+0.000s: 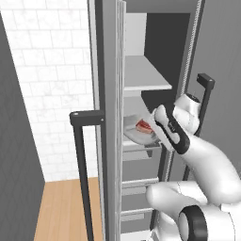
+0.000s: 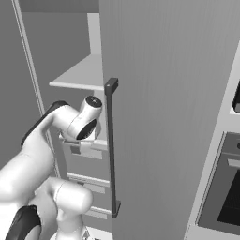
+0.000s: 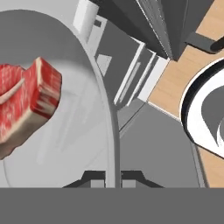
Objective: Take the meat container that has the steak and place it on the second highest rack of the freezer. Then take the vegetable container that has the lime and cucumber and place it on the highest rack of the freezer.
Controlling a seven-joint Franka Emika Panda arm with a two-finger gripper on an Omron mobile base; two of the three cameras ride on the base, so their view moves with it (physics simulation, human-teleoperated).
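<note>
The freezer (image 1: 141, 28) stands open, its door (image 1: 110, 94) edge-on at the left. My gripper (image 3: 106, 177) is shut on the rim of the meat container (image 3: 78, 74), a rounded translucent-grey bowl with the red steak (image 3: 26, 105) in it. From the left base view, the meat container (image 1: 134, 136) and steak (image 1: 143, 126) are inside the freezer, just over the second highest rack (image 1: 141, 147); I cannot tell whether the bowl rests on it. The highest rack (image 1: 146, 80) above is bare. My hand (image 2: 86, 119) reaches in under the highest rack (image 2: 79, 75).
Grey drawers (image 1: 136, 186) sit below the racks. The open door's dark handle (image 1: 82, 164) juts out at the left over a wooden floor (image 1: 61, 212). A tall grey panel (image 2: 164, 117) with a long handle (image 2: 111, 145) flanks the opening on the right, with an oven (image 2: 225, 197) beyond.
</note>
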